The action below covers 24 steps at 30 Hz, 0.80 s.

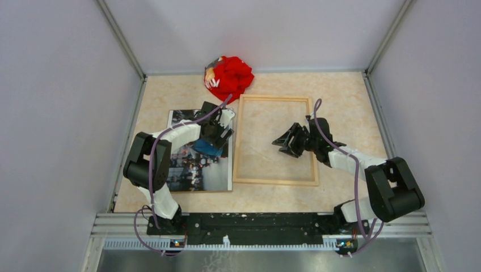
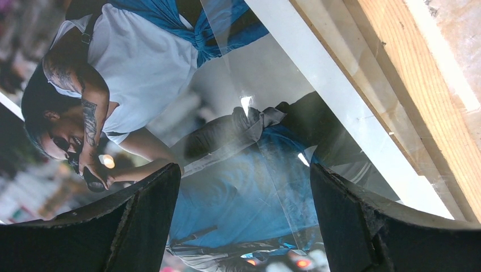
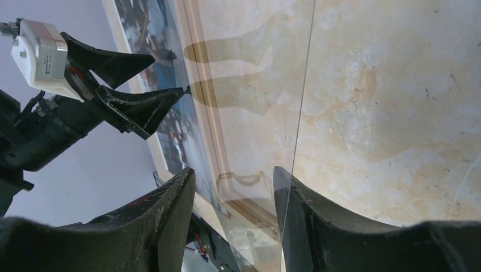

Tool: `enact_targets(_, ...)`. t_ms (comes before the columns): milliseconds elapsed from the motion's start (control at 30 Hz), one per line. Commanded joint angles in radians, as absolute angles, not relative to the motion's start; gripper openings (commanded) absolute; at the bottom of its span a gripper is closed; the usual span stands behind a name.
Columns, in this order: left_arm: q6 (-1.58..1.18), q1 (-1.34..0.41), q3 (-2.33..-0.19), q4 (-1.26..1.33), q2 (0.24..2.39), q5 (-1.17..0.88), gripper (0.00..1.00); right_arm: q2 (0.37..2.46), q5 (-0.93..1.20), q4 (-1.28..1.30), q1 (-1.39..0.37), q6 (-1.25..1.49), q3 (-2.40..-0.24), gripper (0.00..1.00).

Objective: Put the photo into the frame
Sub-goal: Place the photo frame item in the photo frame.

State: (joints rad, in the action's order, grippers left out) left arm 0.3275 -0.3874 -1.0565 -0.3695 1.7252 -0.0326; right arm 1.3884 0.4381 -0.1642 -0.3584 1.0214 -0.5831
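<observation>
Photo [image 1: 195, 164] is flat on the worktop [image 1: 340, 107], face up, on the left side. Its right edge runs just beside the left rail of the frame [image 1: 275, 98], so it's outside the frame, not in it. The frame lies flat too, to the right of the photo, and I can see bare worktop through its opening.

My left gripper [image 1: 218, 136] is over the photo's upper right part. On the left wrist camera the two fingers [image 2: 142, 226] are spread wide, with the glossy print between them showing a figure in blue. Nothing is gripped. I can't tell whether the tips touch the print.

My right gripper [image 1: 283, 141] hangs over the frame's opening and points left toward the other arm. Its jaws are partly apart and I see nothing pinched between them. On the right wrist camera a thin straight line runs down to the right-hand finger, with reflections to its left. It looks like the edge of a clear sheet [image 3: 266, 113], and I can't say whether it touches the finger.

Beyond the frame's far left corner there's a crumpled red cloth [image 1: 230, 78] against the back wall.
</observation>
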Motion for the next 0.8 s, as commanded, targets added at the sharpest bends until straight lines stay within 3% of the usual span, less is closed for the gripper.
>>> enact_targets(0,0.323,-0.394,-1.066,-0.395,1.698,-0.045,0.91,1.421,0.438,-0.185,-0.366,0.997,-0.615,0.52)
enact_targets(33,0.321,-0.393,-1.065,-0.398,1.697,-0.044,0.91,1.428,0.445,-0.196,-0.367,0.993,-0.616,0.44)
enact_targets(100,0.321,-0.394,-1.067,-0.405,1.692,-0.049,0.91,1.438,0.44,-0.183,-0.358,0.966,-0.639,0.11)
enact_targets(133,0.317,-0.394,-1.07,-0.415,1.691,-0.052,0.92,1.445,0.442,-0.147,-0.345,0.939,-0.669,0.0)
enact_targets(433,0.308,-0.391,-1.194,-0.531,1.683,-0.086,0.98,1.554,0.603,0.209,-0.19,0.602,-0.994,0.0)
enact_targets(767,0.318,-0.379,-1.24,-0.554,1.706,-0.054,0.98,1.695,0.571,0.472,-0.158,0.391,-1.224,0.0)
